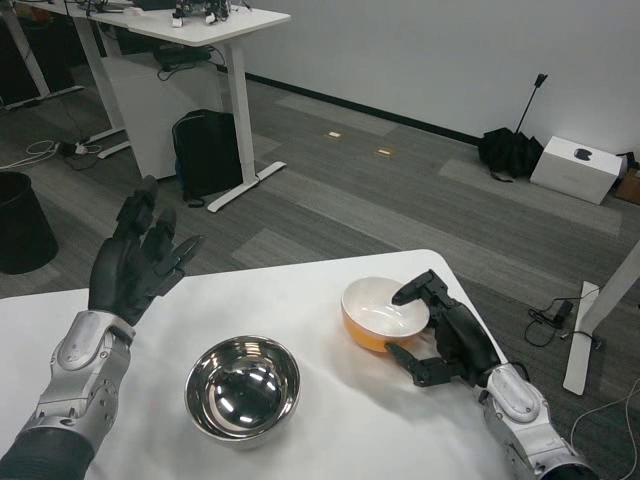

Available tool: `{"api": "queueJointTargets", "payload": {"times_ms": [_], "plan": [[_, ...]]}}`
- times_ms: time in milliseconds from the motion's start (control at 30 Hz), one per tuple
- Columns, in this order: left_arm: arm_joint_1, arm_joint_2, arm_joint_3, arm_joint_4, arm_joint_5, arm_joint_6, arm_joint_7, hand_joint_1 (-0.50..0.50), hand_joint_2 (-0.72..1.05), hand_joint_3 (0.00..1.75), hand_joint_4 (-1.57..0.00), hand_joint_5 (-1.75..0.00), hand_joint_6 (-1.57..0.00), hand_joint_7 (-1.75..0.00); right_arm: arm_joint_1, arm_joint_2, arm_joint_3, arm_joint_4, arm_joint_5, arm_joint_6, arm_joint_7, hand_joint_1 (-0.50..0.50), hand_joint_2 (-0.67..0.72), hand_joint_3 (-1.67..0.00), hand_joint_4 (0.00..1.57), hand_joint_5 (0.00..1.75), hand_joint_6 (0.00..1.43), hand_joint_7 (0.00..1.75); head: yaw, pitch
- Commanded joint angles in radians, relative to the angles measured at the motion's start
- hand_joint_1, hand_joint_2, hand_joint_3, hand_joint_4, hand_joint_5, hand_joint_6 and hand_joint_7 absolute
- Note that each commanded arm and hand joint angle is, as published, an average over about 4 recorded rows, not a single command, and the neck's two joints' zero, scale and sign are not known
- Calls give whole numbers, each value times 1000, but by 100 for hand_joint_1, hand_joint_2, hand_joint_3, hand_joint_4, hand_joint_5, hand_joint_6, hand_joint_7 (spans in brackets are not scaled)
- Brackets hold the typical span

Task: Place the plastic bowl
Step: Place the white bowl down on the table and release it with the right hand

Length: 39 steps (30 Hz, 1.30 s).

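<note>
An orange plastic bowl with a white inside sits near the table's far right edge, slightly tilted. My right hand is at its right side, one finger hooked over the rim and the thumb against the lower orange wall, so it pinches the bowl. A shiny steel bowl stands upright in the middle of the white table, to the left of and nearer than the orange one. My left hand hovers raised over the table's far left edge, fingers spread, holding nothing.
Beyond the table lies grey carpet with a white desk, a black backpack and a black bin at the left. A white box and cables lie on the floor at the right.
</note>
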Motion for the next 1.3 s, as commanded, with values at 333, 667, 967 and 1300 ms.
{"api": "queueJointTargets", "payload": {"times_ms": [333,667,967,1300], "plan": [[-17,7,0,1,1,-9,-2,-50,105,9,0,0,0,0,2,12,41,15,139,-26,14,-42,-51,-127,5,78,0,58,-26,7],[-12,9,0,0,-1,-9,-2,-50,105,9,0,0,0,0,5,9,81,-2,254,-31,75,-46,-18,-50,0,0,0,21,-25,8],[-6,12,-5,0,-4,-11,-2,-50,105,9,0,0,0,0,5,4,80,-37,254,-32,86,-46,-3,-40,0,0,0,0,5,44],[1,15,-1,-12,-6,-12,-2,-50,105,9,0,0,0,0,8,7,-60,-101,251,-104,33,-46,-5,-32,0,0,0,0,3,83]]}}
